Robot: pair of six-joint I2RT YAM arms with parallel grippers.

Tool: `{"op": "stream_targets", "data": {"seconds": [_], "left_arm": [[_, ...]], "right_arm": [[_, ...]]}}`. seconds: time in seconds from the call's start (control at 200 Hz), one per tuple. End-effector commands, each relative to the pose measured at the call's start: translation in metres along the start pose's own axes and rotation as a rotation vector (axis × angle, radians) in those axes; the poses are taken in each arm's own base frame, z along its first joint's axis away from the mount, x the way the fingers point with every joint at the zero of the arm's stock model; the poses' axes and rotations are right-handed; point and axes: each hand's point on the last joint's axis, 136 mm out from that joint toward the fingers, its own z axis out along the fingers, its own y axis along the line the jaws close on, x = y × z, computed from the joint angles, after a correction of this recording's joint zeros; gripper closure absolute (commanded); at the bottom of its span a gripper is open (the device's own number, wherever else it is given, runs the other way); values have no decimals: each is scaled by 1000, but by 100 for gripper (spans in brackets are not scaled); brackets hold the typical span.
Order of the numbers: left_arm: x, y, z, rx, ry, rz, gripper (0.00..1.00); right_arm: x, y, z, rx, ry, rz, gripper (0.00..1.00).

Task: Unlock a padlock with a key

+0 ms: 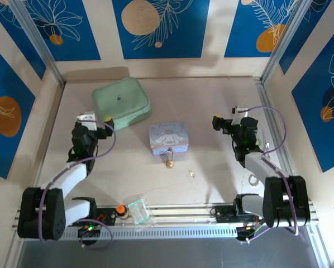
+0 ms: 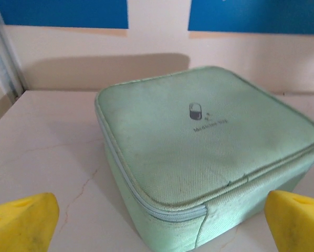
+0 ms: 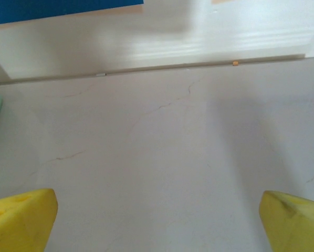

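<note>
Left gripper (image 2: 157,226) spread, mint-green square fabric case (image 2: 199,142) ahead; right gripper (image 3: 157,223) spread (pale tabletop (image 3: 146,142) ahead). Tiny brass padlock (image 1: 170,163), silvery key (image 1: 191,173) well apart from both.

Matt cloth case (image 2: 199,152); brass padlock (image 1: 170,164); smooth tbl (image 3: 162,157)

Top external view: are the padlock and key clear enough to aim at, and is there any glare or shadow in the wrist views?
Top external: evenly lit, padlock and key tiny but distinct. Left wrist: green case sharp, soft shadow on the wall behind. Right wrist: table washed pale, faint shadow band right of centre.
</note>
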Motion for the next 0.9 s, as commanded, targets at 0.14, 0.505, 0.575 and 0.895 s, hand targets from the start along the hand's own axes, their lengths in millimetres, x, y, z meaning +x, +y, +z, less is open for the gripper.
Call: {"op": "stream_targets", "data": {"seconds": [0.14,0.505,0.575,0.895], "left_arm": [[-8,-24,-17,126,72,-526,0],[31,-76,-47,199,381,-679,0],[36,-89,-57,201,436,-650,0],[69,-154,-95,280,564,-614,0]], "right_arm": [[0,33,-34,-142,213,236,1],[48,79,-72,-270,491,402,1],[63,86,-78,-268,543,401,1],[142,119,-112,-267,775,384,20]]}}
